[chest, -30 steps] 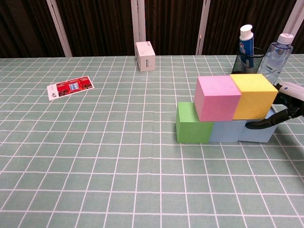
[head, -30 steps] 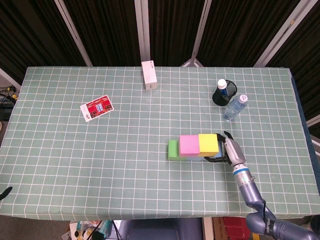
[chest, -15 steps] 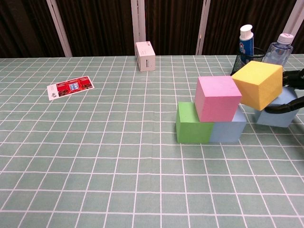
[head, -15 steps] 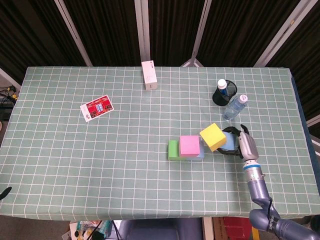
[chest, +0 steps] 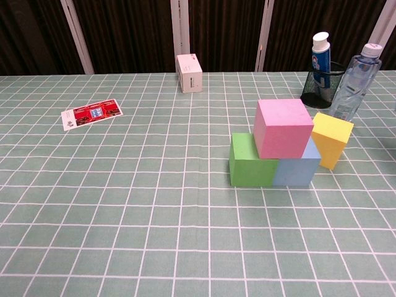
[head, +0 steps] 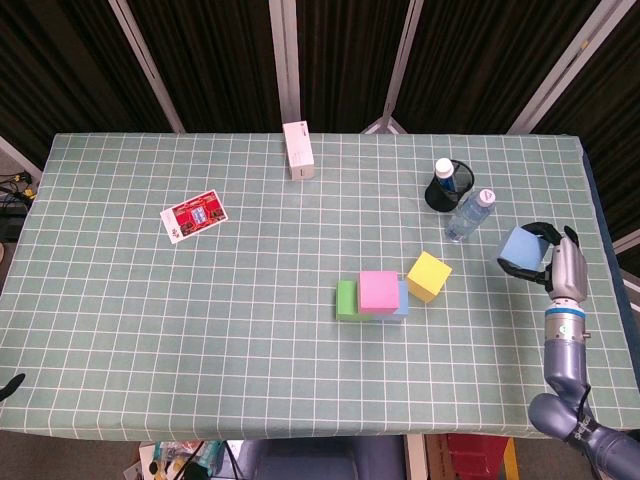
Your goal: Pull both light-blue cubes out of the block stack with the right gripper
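Green-checked tablecloth (head: 200,330) spread wide. Carried pink foam cube (chest: 283,128) atop green cube (chest: 250,161) and second light-blue cube (chest: 297,170), yellow cube (chest: 331,139) just beside. Gripped first light-blue foam cube (head: 520,247) in right hand (head: 560,265), well apart from stack.

Matt foam-like cubes (chest: 283,128) on smooth checked cloth (chest: 124,204); clear plastic bottle (chest: 352,80).

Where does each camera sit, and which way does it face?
Head view: high, looking down on the whole table; the right robot hand grips a light-blue cube.
Chest view: low, facing across the table; no arm shows.
Both share the pink cube, yellow cube and water bottle.
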